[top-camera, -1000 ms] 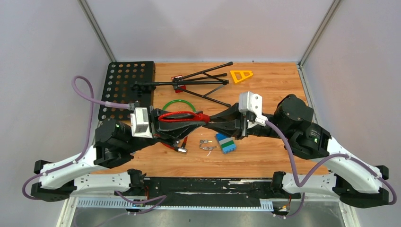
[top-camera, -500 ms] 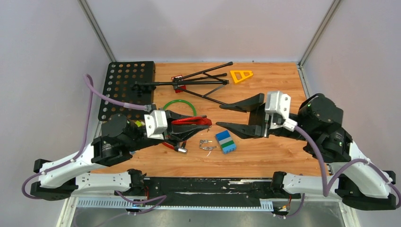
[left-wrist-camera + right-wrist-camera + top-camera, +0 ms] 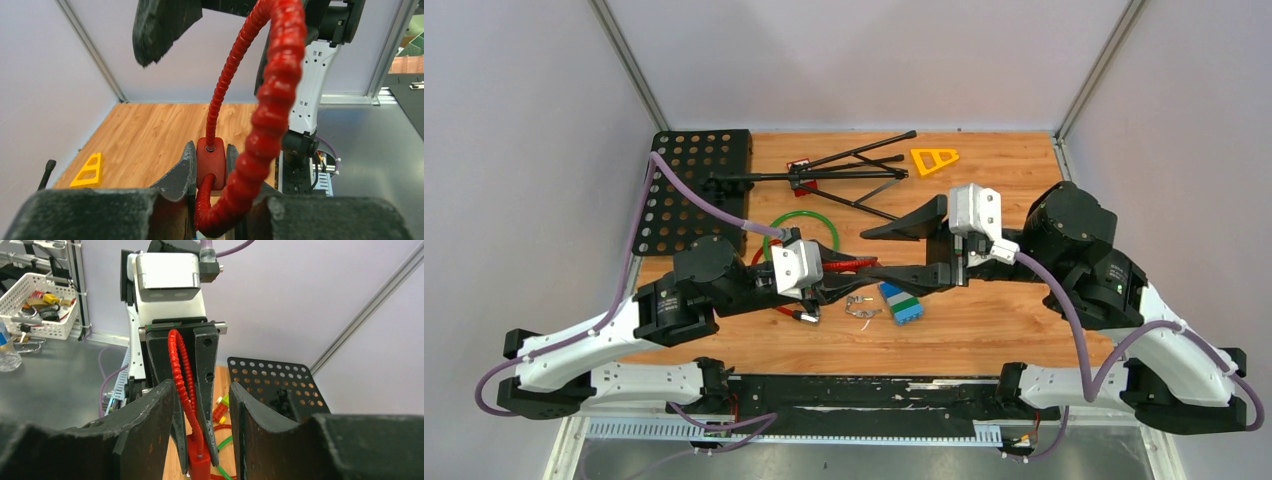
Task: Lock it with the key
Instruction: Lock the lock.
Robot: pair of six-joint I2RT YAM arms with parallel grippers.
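Observation:
A red cable lock hangs above the table's middle, my left gripper shut on it. In the left wrist view the lock's red body is pinched between both fingers of that gripper, and its ribbed cable loops up in front of the lens. My right gripper faces it from the right with its jaws open. In the right wrist view those open fingers straddle the left gripper and the lock body without touching. A small bunch of keys lies on the wood below.
A blue, green and white brick stack sits right of the keys. A green ring, a black perforated plate, a black folding stand and a yellow triangle lie further back. Small bricks lie near the ring.
The right gripper let go of the lock, opened and pulled back right, then came back toward it with its jaws open. The left arm lowered the lock.

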